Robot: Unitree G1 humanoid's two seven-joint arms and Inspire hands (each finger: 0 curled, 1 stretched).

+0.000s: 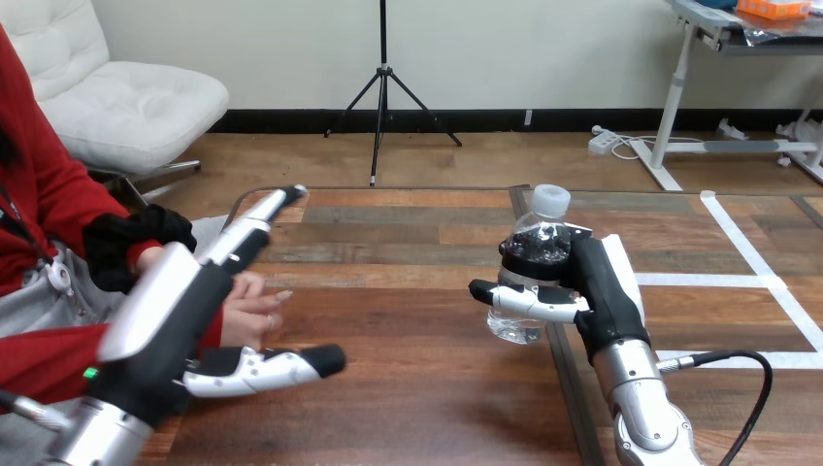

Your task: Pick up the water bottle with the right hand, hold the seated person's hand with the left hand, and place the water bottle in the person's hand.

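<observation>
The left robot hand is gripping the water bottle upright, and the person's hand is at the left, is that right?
Not quite: the head view shows the right robot hand gripping the water bottle upright. The person's hand is at the left, as you said.

I've got the water bottle (532, 243) reading as thin clear plastic, glossy with bright glints, and its white cap (550, 200) looks smooth and matt. Against the bottle, the right hand (592, 282) is matt black plastic under glossy white shells, the right forearm (645, 408) below it is smooth silver metal with a soft sheen, and the left hand (165, 301), well to the bottle's left, has the same finish. Under the bottle the table (408, 320) is brown and grey wood planking with visible grain and a low sheen, and matt white tape (738, 282) is stuck on it to the bottle's right.
</observation>
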